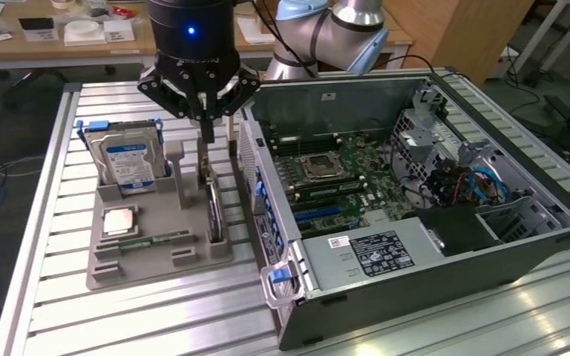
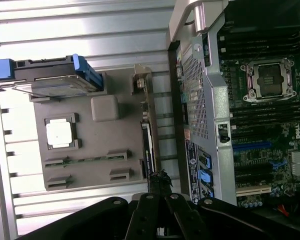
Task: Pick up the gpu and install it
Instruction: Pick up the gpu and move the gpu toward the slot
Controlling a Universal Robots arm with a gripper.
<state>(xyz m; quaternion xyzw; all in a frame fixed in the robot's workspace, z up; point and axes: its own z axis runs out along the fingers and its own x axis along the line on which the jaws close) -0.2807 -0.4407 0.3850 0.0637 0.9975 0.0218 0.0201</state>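
Gripper (image 1: 207,138) hangs over the grey holder tray (image 1: 151,259), jaws pinched tight together. The gpu (image 1: 214,219) stands on edge in the slot along the tray's edge beside the open computer case (image 1: 444,282), directly under the fingertips. It is not touching them; there's a clear gap.

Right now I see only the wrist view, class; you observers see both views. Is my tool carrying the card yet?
Observer: No. The tool is closed and holds nothing, poised over the card, which stands on edge in the gray holder.
Operator: What fills the case past the motherboard?
Observer: A power supply with a white label.
Operator: Anything next to that?
Observer: Blue cables, toward the exterior view's right.
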